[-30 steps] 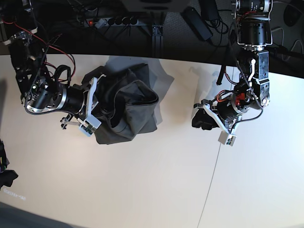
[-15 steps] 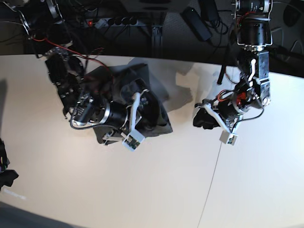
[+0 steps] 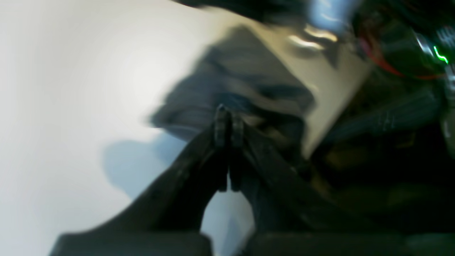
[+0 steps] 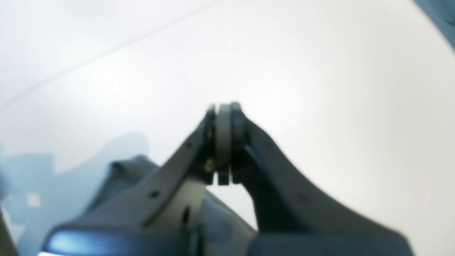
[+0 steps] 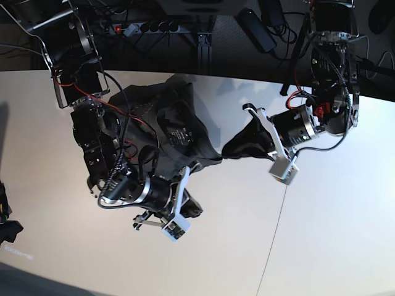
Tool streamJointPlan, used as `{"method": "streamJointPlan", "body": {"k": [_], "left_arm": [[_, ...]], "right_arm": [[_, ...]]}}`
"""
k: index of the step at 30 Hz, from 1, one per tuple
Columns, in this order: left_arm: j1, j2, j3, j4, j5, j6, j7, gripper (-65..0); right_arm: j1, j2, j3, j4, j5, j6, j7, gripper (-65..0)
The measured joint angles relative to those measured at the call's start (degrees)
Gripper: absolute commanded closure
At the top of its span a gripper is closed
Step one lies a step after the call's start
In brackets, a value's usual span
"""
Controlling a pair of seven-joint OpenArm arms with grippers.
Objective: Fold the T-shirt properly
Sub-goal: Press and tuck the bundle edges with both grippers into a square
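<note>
The dark olive-grey T-shirt (image 5: 179, 126) lies bunched in a heap at the back middle of the white table (image 5: 321, 240). My right gripper (image 5: 196, 209) is shut, in front of the heap. The right wrist view shows its fingertips (image 4: 223, 117) pressed together over bare table, with a thin pale strip between them and no cloth hanging. My left gripper (image 5: 229, 150) is shut and points at the heap's right edge. In the blurred left wrist view its tips (image 3: 227, 115) are together, with the T-shirt (image 3: 245, 76) just beyond them.
A small black object (image 5: 6, 225) sits at the table's left edge. A power strip (image 5: 145, 28) and cables lie behind the back edge. A thin seam (image 5: 276, 231) runs across the table on the right.
My right arm has swung forward and inward, out in front of the heap. My left gripper has risen and shut at the shirt's right edge. The shirt has been pulled rightward and bunched.
</note>
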Motion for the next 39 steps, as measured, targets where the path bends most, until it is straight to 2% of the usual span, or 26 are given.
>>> {"method": "streamJointPlan", "body": {"k": [3,8,10,12,14,18,21,24,28,29,34,39], "left_arm": [[1.5,0.3,8.9,2.0,2.3,0.0,-1.9,0.0],[2.3,6.2,23.8,1.0,17.7,0.0,-6.8,0.0],[2.1,8.3,26.2,0.0,21.6,0.0,-11.0,0.0],[0.8,8.7,27.8,-2.4,23.2,0.0,-13.3,0.0],[-0.7,8.7,28.3,-5.9,24.5,0.0,-13.7,0.0],[-5.8,8.0,28.5,-13.9,26.7,0.0,-13.9,0.0],[-9.6,6.4,28.4,-18.7,26.9,0.0,-13.9,0.0],[-10.9,4.3,28.7,-21.3,26.4,0.0,-15.9,0.0],[-13.4,-0.7,28.7,-24.5,27.1,0.0,-22.0,0.0],[-14.5,-1.4,28.6,-25.5,28.4,0.0,-23.7,0.0],[-19.5,-0.8,28.8,-30.7,31.9,0.0,-28.4,0.0],[-24.6,-0.5,28.8,-34.3,32.0,0.0,-29.5,0.0]], "right_arm": [[2.1,0.1,1.1,-6.2,-2.4,0.0,1.0,0.0],[8.3,-0.2,1.2,-19.1,-4.9,0.0,2.6,0.0],[10.1,-0.2,1.2,-23.6,-5.0,0.0,3.9,0.0],[11.3,-0.5,1.3,-27.1,-5.4,0.0,4.0,0.0],[11.8,-1.4,1.3,-29.0,-6.0,0.0,3.6,0.0],[11.3,-1.8,-0.2,-29.4,-4.3,0.0,-1.1,0.0],[10.1,1.2,-0.5,-27.8,3.3,0.0,-6.2,0.0],[6.2,7.5,-0.5,-22.3,9.6,0.0,-9.0,0.0],[-1.5,16.2,-0.3,-13.8,19.7,0.0,-10.2,0.0],[-3.4,17.6,-0.3,-11.6,20.4,0.0,-11.0,0.0],[-13.7,20.3,0.3,-1.9,22.1,0.0,-10.8,0.0],[-21.3,19.7,2.6,5.2,20.9,0.0,-11.1,0.0]]}}
